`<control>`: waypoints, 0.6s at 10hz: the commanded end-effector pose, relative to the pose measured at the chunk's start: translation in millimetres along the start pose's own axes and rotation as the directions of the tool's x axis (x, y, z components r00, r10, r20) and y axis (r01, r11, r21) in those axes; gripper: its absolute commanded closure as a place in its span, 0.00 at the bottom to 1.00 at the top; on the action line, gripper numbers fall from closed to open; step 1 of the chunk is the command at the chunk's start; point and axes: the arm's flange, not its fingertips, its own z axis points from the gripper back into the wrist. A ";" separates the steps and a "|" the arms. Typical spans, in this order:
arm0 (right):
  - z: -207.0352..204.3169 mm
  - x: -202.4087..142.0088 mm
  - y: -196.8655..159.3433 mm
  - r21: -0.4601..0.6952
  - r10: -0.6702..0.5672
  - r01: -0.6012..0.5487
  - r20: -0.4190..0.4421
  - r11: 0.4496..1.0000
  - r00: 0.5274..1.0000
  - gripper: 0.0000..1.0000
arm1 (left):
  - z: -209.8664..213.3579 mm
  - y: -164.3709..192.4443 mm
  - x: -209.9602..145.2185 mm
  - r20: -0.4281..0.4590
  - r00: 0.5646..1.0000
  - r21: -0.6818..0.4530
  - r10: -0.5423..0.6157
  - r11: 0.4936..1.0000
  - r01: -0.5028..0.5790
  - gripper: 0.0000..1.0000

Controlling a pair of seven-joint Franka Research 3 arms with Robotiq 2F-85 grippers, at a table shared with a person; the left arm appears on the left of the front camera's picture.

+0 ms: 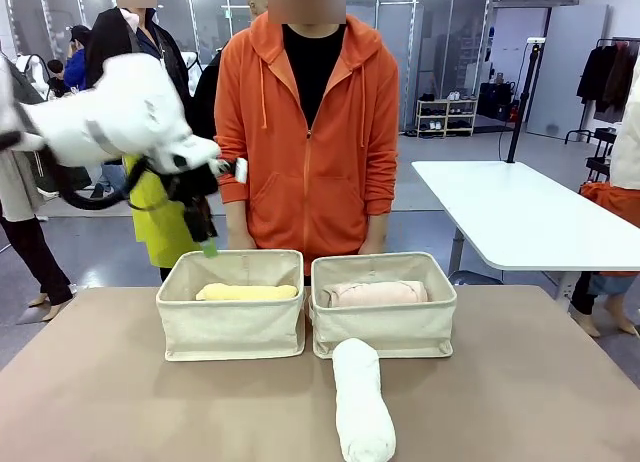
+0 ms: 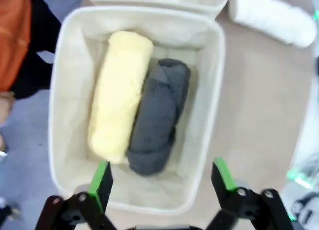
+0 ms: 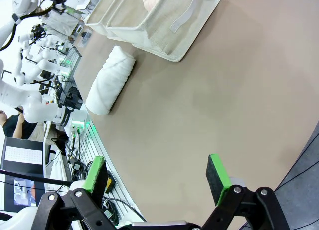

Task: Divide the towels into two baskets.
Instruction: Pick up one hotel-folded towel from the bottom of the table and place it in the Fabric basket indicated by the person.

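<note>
Left tool point(image 2: 162, 176), jaws apart, hangs over the basket point(image 2: 62, 105) holding its share, yellow towel point(image 2: 119, 90) and grey towel point(image 2: 158, 118); white towel point(image 1: 362, 402), by the near edge of the tabletop point(image 1: 120, 382), is not yet sorted.

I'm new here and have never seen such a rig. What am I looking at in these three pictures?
The machine is a robot with two arms, each ending in a two-finger gripper. The front picture looks across the table at a person in an orange hoodie; the white left arm reaches in there. The other two pictures come from cameras on the wrists, looking along each gripper. Two cream baskets stand on the table. The left basket holds a yellow towel and a dark grey towel; the right basket holds a pink towel. A white towel lies in front of it. The left gripper hangs open above the left basket; the right gripper is open over bare table. Neither holds anything.
</note>
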 end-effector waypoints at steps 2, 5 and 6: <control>-2.2 1.0 2.9 -0.006 0.004 -0.004 0.007 1.000 1.000 0.00 | 42.2 -48.9 -128.2 0.228 0.918 -0.268 0.325 0.927 -0.262 0.00; -2.2 1.0 2.9 -0.006 0.004 -0.004 0.007 1.000 1.000 0.00 | 60.4 -85.1 -262.9 0.416 0.742 -0.471 0.526 0.823 -0.319 0.00; -2.2 1.0 2.9 -0.006 0.004 -0.004 0.007 1.000 1.000 0.00 | 62.7 -98.0 -306.1 0.470 0.640 -0.506 0.609 0.779 -0.370 0.00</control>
